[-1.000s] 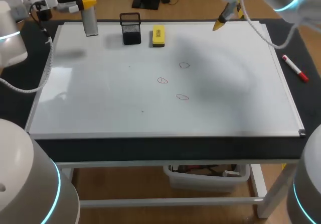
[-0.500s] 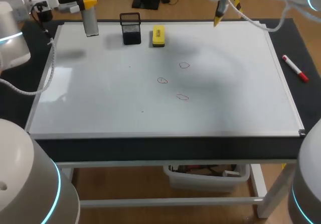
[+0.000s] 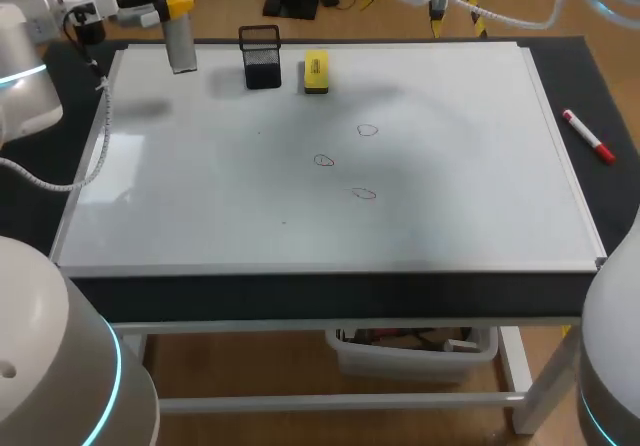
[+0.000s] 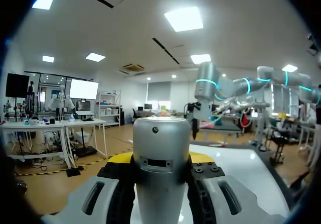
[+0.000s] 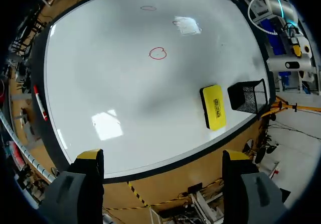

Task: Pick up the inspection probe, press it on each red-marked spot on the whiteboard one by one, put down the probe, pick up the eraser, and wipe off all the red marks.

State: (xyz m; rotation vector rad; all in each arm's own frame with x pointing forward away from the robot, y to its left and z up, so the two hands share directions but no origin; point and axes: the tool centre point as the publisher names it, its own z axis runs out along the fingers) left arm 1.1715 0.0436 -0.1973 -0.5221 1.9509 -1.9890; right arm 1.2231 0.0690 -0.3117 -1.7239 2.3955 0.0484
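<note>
Far-left board corner: left gripper (image 3: pixel 168 9) clenched on inspection probe (image 3: pixel 179 36), probe upright; no contact with whiteboard (image 3: pixel 200 196). Mesh cup (image 3: pixel 261 58) and eraser (image 3: pixel 316 71) sit between probe and three red marks (image 3: pixel 323 160) mid-board; a low sweep across likely clips either. Tilted press could skid and smear ink. Right gripper (image 5: pixel 163 156) released, empty, over far edge beyond eraser; collision risk if both arms head inboard. Red marker (image 3: pixel 588 136) off board, right.
</note>
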